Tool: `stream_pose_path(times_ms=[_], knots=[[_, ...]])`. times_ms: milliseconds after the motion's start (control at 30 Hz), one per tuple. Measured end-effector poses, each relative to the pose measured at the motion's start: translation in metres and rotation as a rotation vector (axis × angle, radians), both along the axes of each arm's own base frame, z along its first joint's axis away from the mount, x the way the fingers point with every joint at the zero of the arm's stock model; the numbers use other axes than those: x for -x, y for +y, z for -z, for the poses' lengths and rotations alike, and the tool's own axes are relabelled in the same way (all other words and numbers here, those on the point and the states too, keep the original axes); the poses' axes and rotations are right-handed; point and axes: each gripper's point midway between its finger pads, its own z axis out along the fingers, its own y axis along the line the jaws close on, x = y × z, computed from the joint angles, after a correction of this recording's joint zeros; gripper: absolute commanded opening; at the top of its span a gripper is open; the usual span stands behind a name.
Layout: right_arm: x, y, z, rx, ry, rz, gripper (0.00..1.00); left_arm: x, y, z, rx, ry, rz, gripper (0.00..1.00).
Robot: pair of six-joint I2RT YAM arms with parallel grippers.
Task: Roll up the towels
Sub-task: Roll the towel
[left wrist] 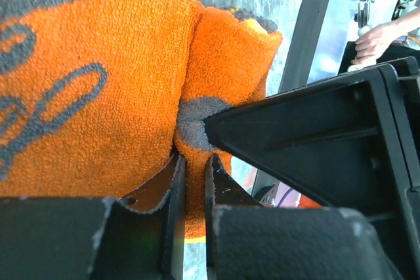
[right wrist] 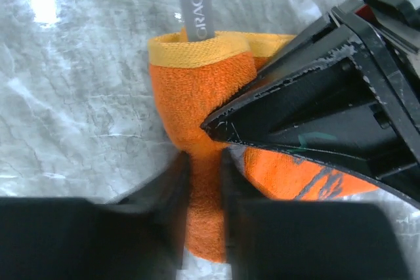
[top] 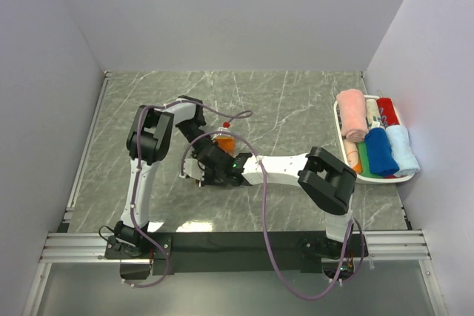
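Pinching a fold of the orange-and-grey terry towel [left wrist: 98,77] with the left gripper [left wrist: 195,181], narrowed onto the cloth. Nipped too by the right gripper [right wrist: 205,181], below a grey label [right wrist: 194,1]. Hidden mid-frame on the grey marble surface [top: 296,101] under crossing black arms [top: 281,168]. Far right: white oval basket [top: 338,120] holding a rolled pink towel [top: 353,114] and a rolled blue towel [top: 380,151].

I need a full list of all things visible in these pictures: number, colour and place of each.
orange towel: one, orange with grey lettering, middle of the table
rolled towels: at least six, pink, red, blue, pale blue, green, orange, in the basket
basket: one, white, right edge of the table
table: one, grey-green marble
left hand: one, black, pinching the orange towel
right hand: one, black, pinching the orange towel
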Motion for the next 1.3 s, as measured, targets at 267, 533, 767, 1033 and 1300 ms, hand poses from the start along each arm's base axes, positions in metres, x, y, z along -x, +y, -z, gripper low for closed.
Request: stream_pose_path(times_ms=[267, 533, 767, 1033, 1300], knots=[[-0.004, 0.0, -0.003, -0.057, 0.123, -0.022, 0.0, -0.013, 0.005, 0.0, 0.005, -0.002, -0.067, 0.46], [0.004, -0.011, -0.004, -0.104, 0.413, -0.019, 0.0, -0.115, 0.06, -0.052, 0.115, -0.315, -0.369, 0.53], [0.002, -0.008, -0.003, -0.13, 0.76, 0.035, 0.0, -0.116, 0.142, -0.119, 0.11, -0.642, -0.603, 0.54], [-0.005, -0.006, 0.0, -0.17, 1.159, 0.149, 0.0, -0.007, 0.089, -0.109, 0.093, -0.988, -0.275, 0.59], [0.005, -0.004, 0.003, -0.146, 1.352, 0.211, 0.0, 0.042, 0.027, -0.058, 0.154, -1.149, 0.091, 0.6]])
